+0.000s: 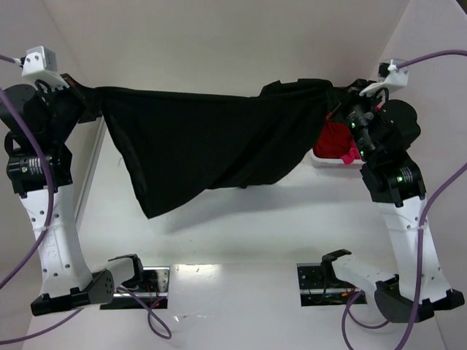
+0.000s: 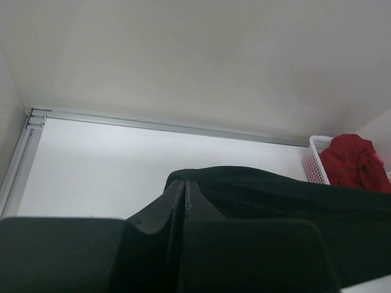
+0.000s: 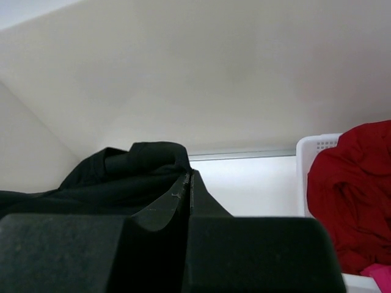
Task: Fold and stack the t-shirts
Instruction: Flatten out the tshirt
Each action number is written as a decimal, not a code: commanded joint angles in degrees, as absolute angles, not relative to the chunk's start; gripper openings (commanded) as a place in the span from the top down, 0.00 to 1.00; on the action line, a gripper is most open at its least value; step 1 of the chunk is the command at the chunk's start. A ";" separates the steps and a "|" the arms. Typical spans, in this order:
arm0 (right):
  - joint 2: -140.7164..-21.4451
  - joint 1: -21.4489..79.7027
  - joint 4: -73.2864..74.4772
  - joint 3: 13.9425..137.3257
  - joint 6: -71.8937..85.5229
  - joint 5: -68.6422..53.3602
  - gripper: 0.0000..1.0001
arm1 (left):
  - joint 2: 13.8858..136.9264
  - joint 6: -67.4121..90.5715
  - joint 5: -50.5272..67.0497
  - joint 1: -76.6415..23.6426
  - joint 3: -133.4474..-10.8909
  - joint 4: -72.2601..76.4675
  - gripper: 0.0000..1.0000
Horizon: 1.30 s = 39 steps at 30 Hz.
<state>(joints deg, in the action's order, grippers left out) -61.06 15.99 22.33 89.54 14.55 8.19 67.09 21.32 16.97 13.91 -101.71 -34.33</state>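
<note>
A black t-shirt [image 1: 211, 149] hangs stretched in the air between my two grippers, its lower part drooping toward the table at the left. My left gripper [image 1: 89, 102] is shut on its left end; the wrist view shows the jaws [image 2: 184, 186] pressed together with black cloth [image 2: 275, 195] running off to the right. My right gripper [image 1: 343, 98] is shut on its right end; the wrist view shows the jaws [image 3: 190, 180] closed with bunched black cloth [image 3: 122, 168] at their left. A dark red shirt [image 1: 332, 140] and a bright pink one [image 1: 352, 154] lie in the basket.
A white plastic basket [image 1: 321, 160] stands at the back right, under my right gripper; it also shows in the right wrist view [image 3: 311, 152] and the left wrist view [image 2: 313, 160]. A metal rail [image 2: 153, 124] runs along the far edge of the white table [image 1: 241, 219].
</note>
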 commanded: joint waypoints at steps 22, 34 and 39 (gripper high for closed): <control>-65.21 16.17 27.00 83.61 18.98 1.49 1.00 | 62.84 24.26 22.51 14.24 -84.85 -36.83 1.00; -82.16 16.17 17.84 87.33 16.97 5.87 1.00 | 78.12 21.36 15.82 14.24 -87.69 -28.21 1.00; -90.59 16.17 18.63 106.58 14.42 9.13 1.00 | 85.86 21.36 15.12 13.71 -104.98 -29.00 1.00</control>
